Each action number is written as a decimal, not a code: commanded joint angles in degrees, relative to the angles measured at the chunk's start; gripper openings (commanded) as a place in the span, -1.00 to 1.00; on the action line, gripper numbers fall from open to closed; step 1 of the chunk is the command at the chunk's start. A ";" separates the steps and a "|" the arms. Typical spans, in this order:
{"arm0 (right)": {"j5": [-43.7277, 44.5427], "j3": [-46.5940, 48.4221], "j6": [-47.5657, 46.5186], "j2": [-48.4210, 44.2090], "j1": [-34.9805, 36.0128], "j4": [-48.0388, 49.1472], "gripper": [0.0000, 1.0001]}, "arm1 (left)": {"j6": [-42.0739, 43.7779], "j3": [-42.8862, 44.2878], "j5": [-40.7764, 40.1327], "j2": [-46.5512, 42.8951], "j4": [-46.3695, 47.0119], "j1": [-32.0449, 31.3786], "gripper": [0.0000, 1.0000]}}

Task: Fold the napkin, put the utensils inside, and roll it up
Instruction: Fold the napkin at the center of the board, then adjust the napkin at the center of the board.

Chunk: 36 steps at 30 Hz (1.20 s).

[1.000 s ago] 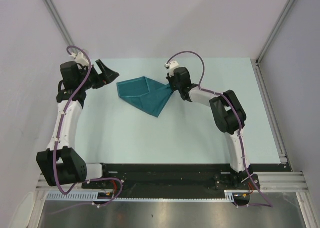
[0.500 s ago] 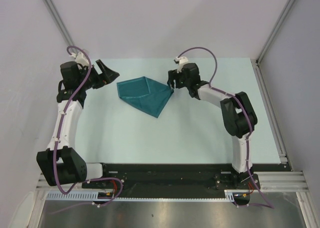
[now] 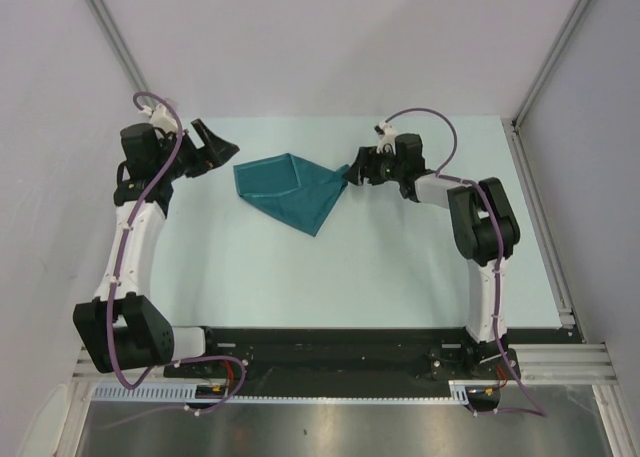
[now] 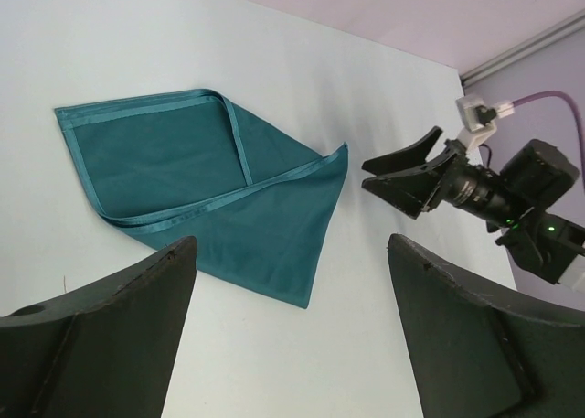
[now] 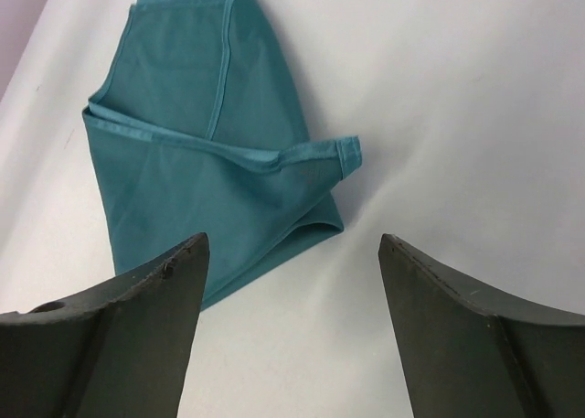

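The dark teal napkin [image 3: 290, 189] lies folded on the pale table, with one flap turned over its top and a point toward the near side. It also shows in the left wrist view as the napkin [image 4: 210, 180] and in the right wrist view as the napkin [image 5: 201, 171]. My right gripper [image 3: 352, 174] is open just off the napkin's right corner, with nothing between its fingers [image 5: 294, 240]. My left gripper [image 3: 218, 145] hangs open left of the napkin, also with nothing in it [image 4: 292, 244]. The utensils are out of view.
The pale table [image 3: 400, 267] ends at a metal rail [image 3: 540, 217] on the right and at plain walls behind and to the left. A black base strip [image 3: 330, 352] carrying both arms runs along the near edge.
My right gripper has opened, let go of the napkin's right corner and drawn back to the right. The napkin stays on the table. The left arm has not moved.
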 commanded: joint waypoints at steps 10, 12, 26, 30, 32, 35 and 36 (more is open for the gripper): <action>-5.23 6.88 2.82 9.52 -0.22 3.76 0.57 | -1.09 -0.22 2.16 -0.71 1.97 0.63 0.79; -5.14 8.29 2.73 10.67 -0.22 3.49 0.54 | -1.17 -0.22 2.25 -0.71 2.15 0.63 0.80; -4.08 9.96 3.34 11.46 -0.22 -0.11 -0.43 | -1.44 -0.40 2.77 -0.89 2.32 0.71 0.79; -3.47 8.65 5.80 11.11 -0.22 2.43 -0.99 | -1.52 -0.31 2.77 -0.80 2.32 0.71 0.80; -2.68 6.64 6.77 10.24 -0.05 3.92 -1.00 | -1.53 -0.40 2.86 -0.80 2.32 0.72 0.79; -1.02 3.04 8.79 8.05 -0.13 6.83 -1.00 | -1.53 -0.40 2.86 -0.98 2.32 0.71 0.79; -0.31 1.97 9.14 7.43 -0.14 7.27 -1.00 | -1.53 -0.40 2.86 -0.98 2.41 0.71 0.79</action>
